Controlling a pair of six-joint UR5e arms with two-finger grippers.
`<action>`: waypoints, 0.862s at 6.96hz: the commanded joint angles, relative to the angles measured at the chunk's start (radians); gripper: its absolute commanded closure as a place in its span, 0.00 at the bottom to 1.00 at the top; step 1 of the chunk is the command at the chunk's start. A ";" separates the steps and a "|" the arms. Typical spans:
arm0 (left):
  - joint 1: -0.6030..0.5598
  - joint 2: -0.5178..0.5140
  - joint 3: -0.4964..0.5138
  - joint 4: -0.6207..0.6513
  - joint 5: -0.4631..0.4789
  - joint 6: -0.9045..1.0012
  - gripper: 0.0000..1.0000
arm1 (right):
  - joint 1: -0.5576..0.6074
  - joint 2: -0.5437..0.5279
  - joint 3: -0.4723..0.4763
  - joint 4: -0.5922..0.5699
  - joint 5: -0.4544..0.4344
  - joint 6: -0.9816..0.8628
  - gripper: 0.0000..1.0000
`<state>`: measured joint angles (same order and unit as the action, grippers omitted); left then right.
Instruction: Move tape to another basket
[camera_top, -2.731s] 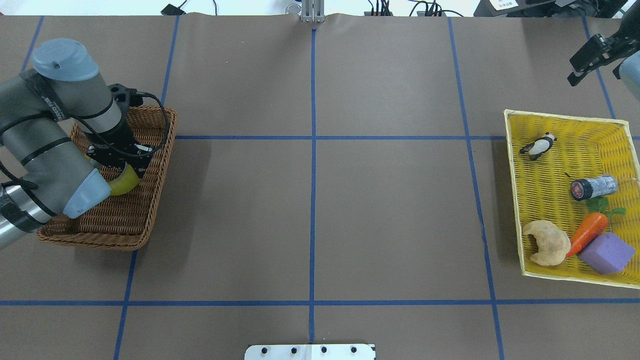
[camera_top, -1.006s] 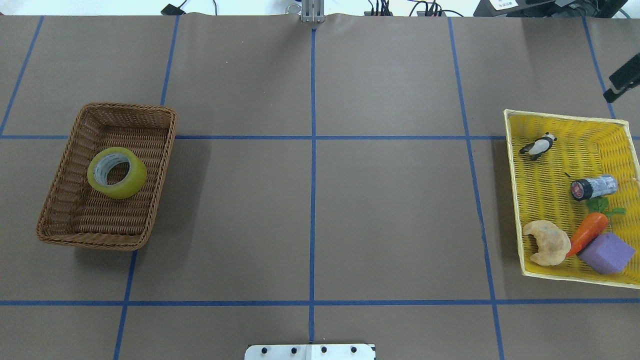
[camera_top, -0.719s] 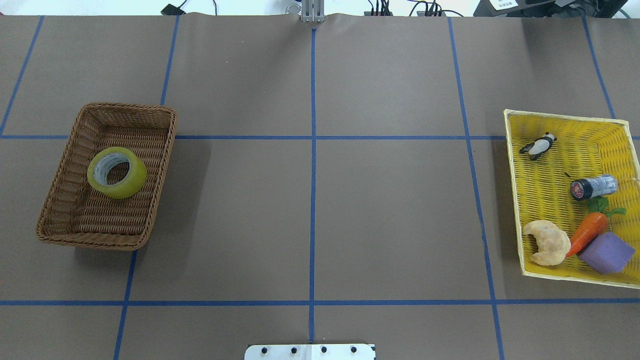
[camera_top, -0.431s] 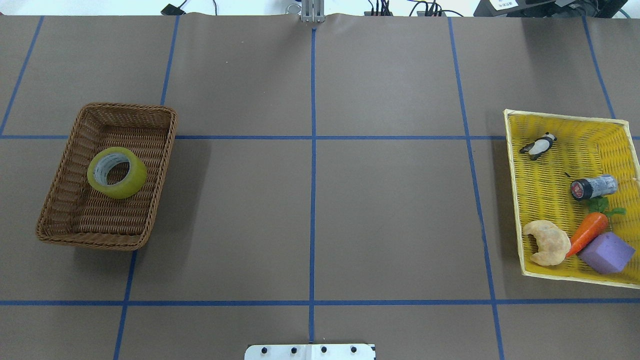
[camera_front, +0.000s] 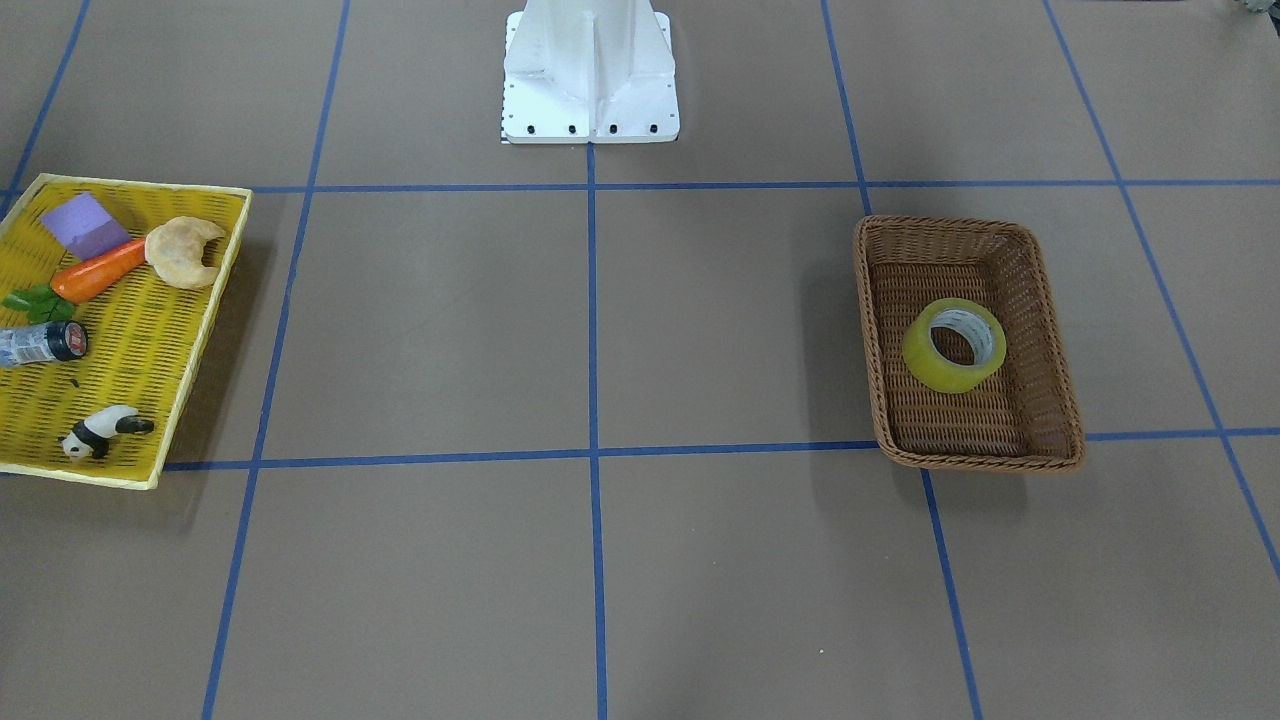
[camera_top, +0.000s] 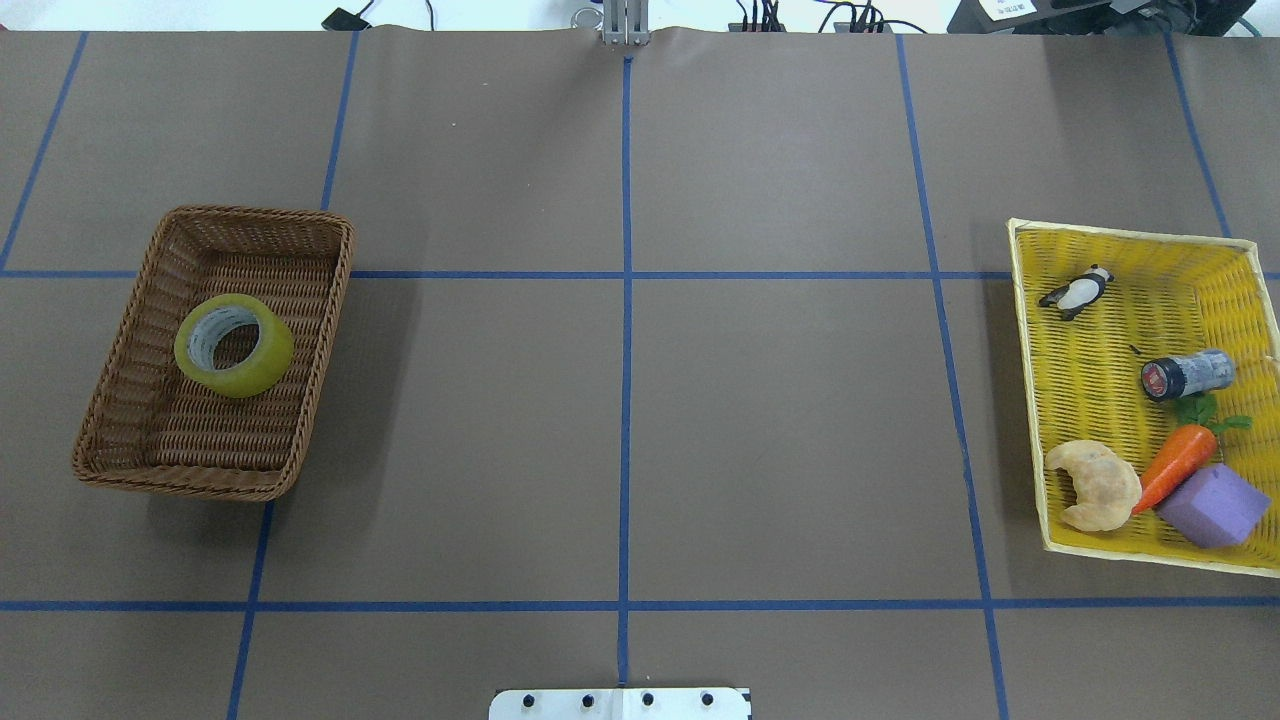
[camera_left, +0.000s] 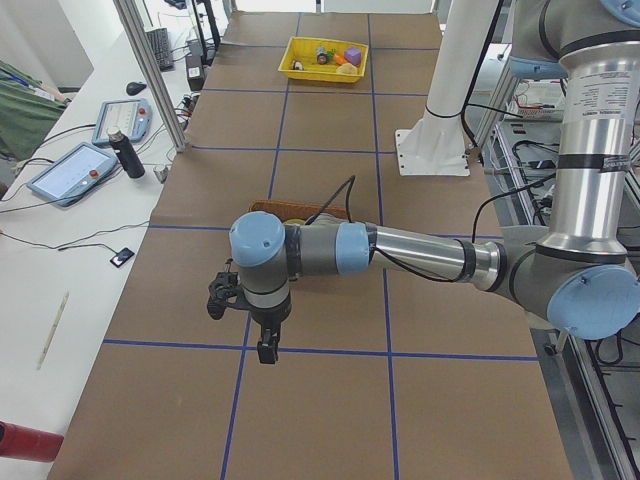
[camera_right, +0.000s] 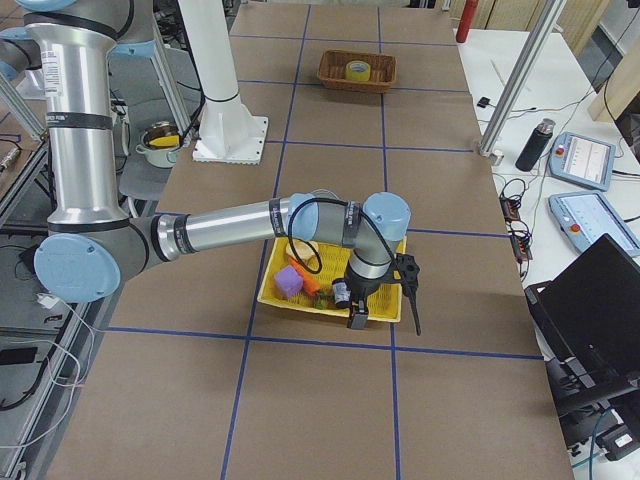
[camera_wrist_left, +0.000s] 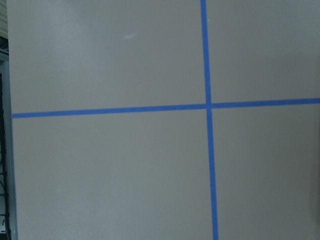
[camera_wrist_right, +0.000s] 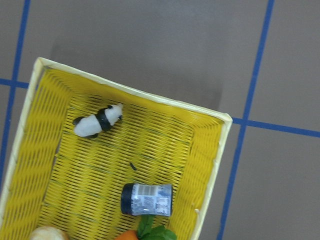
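The tape (camera_top: 246, 381), a yellow-green roll with a whitish core, lies flat and alone inside the brown wicker basket (camera_top: 200, 442) on the table's left side; it also shows in the front view as tape (camera_front: 932, 366) in the basket (camera_front: 985, 420). Neither gripper touches it. My left gripper (camera_left: 268, 350) shows only in the left side view, hanging over bare table well clear of the basket; I cannot tell whether it is open or shut. My right gripper (camera_right: 357, 318) shows only in the right side view, above the yellow tray's near edge; its state I cannot tell either.
The yellow mesh tray (camera_top: 1095, 350) at the far right holds a panda figure (camera_top: 1076, 292), a small jar (camera_top: 1187, 375), a carrot (camera_top: 1176, 465), a croissant (camera_top: 1095, 485) and a purple block (camera_top: 1212, 505). The robot's white base (camera_front: 590, 70) stands at the table's near middle.
My left arm has let go of the tape and withdrawn from the overhead view, leaving the roll in the wicker basket. The right gripper has also left that view at the top right.
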<state>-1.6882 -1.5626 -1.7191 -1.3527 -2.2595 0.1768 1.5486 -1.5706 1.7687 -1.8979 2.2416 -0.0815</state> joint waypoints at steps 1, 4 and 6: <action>-0.002 0.054 0.030 -0.075 -0.003 -0.003 0.02 | 0.002 -0.046 -0.020 0.095 0.003 -0.004 0.00; 0.008 0.045 0.070 -0.180 -0.003 -0.134 0.02 | 0.002 -0.072 -0.026 0.099 0.004 -0.029 0.00; 0.012 0.041 0.069 -0.178 -0.003 -0.134 0.02 | 0.007 -0.074 -0.025 0.099 0.024 -0.053 0.00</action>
<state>-1.6787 -1.5198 -1.6500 -1.5294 -2.2626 0.0483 1.5538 -1.6421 1.7443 -1.7997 2.2560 -0.1238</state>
